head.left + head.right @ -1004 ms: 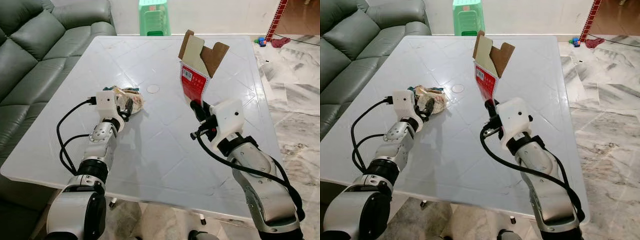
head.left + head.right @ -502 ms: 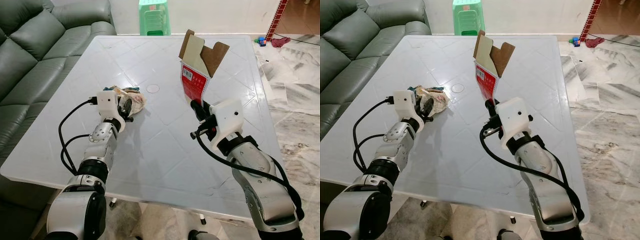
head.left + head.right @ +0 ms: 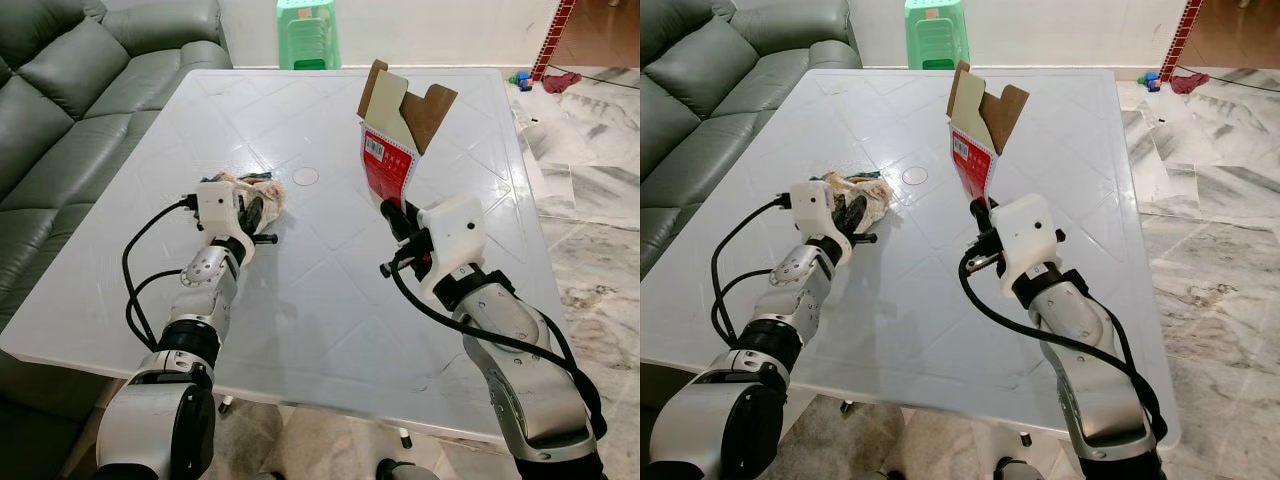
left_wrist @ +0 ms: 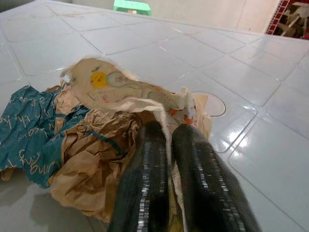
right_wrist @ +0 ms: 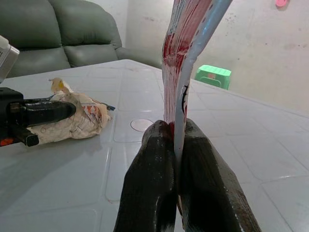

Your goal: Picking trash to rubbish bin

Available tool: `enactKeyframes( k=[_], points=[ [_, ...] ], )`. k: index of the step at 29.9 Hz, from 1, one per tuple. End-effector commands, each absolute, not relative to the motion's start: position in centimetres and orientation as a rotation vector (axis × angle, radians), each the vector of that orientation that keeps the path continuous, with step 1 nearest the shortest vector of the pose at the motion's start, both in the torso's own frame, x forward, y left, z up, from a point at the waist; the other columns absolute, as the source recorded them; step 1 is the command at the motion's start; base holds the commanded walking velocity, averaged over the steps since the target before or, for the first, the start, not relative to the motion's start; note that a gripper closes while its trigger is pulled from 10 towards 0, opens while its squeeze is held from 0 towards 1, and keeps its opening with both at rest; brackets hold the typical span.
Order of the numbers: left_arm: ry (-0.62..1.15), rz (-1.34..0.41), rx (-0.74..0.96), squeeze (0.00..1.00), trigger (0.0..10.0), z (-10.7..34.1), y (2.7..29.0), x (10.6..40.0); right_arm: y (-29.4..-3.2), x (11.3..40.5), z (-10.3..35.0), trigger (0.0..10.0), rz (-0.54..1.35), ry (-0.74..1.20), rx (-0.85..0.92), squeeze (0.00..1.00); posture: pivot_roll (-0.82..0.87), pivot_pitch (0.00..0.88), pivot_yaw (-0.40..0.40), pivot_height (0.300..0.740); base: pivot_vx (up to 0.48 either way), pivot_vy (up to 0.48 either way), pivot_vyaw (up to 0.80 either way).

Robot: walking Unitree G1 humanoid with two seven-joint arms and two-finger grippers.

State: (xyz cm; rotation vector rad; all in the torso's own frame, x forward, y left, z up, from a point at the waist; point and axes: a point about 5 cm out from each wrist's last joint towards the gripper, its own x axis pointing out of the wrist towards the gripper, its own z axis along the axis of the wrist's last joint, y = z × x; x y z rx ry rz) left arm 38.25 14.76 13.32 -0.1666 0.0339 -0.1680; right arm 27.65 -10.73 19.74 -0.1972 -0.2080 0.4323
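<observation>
Both tools are clamped on trash over the table (image 3: 330,300), the left tool (image 3: 262,212) pinching a crumpled wrapper (image 3: 262,188) at the table's middle and the right tool (image 3: 397,217) holding a carton (image 3: 390,165) upright beside it, so carrying and binning apparently remain.

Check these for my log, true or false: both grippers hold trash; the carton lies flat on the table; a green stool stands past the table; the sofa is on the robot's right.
1. True: the left gripper pinches the crumpled wrapper, and the right gripper pinches the carton.
2. False: the carton is held upright above the table.
3. True: the green stool stands there.
4. False: the sofa is on its left.
</observation>
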Motion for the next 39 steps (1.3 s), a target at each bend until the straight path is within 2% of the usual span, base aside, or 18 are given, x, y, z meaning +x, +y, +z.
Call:
enactKeyframes(
  k=[1,10,22,23,27,31,33,35,36,37,39],
  points=[
    [0.010,-0.168,-0.172,0.00,0.0,13.9,15.1,38.4,-10.4,27.7,19.8,10.0,0.447,-0.219,-0.197,0.00,-0.16,0.136,0.062,0.740,0.000,0.000,0.00],
    [-0.159,-0.169,-0.213,0.00,0.0,16.4,15.3,38.5,-10.2,28.0,19.9,10.0,0.448,-0.230,-0.196,0.00,-0.15,0.117,0.063,0.740,0.000,0.000,0.00],
    [-0.388,-0.323,-0.275,0.00,0.0,21.8,13.7,37.2,-9.6,28.9,20.1,10.0,0.456,-0.259,-0.183,0.00,-0.10,0.079,0.063,0.740,0.000,0.000,0.00],
    [-0.390,-0.315,-0.353,0.00,0.0,22.3,13.7,37.2,-9.6,29.0,20.2,10.0,0.456,-0.261,-0.182,0.00,-0.10,0.079,0.063,0.740,0.000,0.000,0.00],
    [-0.349,-0.222,-0.877,0.00,0.0,23.5,15.4,37.5,-9.3,29.2,20.2,10.0,0.459,-0.271,-0.178,0.00,-0.09,0.068,0.064,0.740,0.000,0.000,0.00],
    [-0.322,-0.174,-0.832,0.00,0.0,22.1,16.5,37.3,-9.2,29.3,20.2,10.0,0.461,-0.275,-0.176,0.00,-0.08,0.061,0.063,0.740,0.000,0.000,0.00],
    [-0.263,-0.149,-0.894,0.00,0.0,20.7,16.6,37.0,-9.1,29.3,20.1,10.0,0.463,-0.276,-0.176,0.00,-0.08,0.059,0.063,0.740,0.000,0.000,0.00],
    [-0.155,-0.104,-1.054,0.00,0.0,19.1,16.2,36.3,-9.1,29.3,20.0,10.0,0.464,-0.278,-0.176,0.00,-0.08,0.059,0.062,0.740,0.000,0.000,0.00],
    [-0.155,-0.104,-1.054,0.00,0.0,19.1,16.2,36.3,-9.1,29.3,20.0,10.0,0.464,-0.278,-0.176,0.00,-0.08,0.059,0.062,0.740,0.000,0.000,0.00],
    [-0.113,-0.069,-1.156,0.00,0.0,18.5,15.9,36.0,-9.1,29.3,20.0,10.0,0.463,-0.278,-0.176,0.00,-0.08,0.059,0.061,0.740,0.000,0.000,0.00],
    [-0.097,-0.081,-1.187,0.00,0.0,18.5,15.4,35.7,-9.1,29.3,20.0,10.0,0.463,-0.279,-0.177,0.00,-0.08,0.059,0.061,0.740,0.000,0.000,0.00]
  ],
)
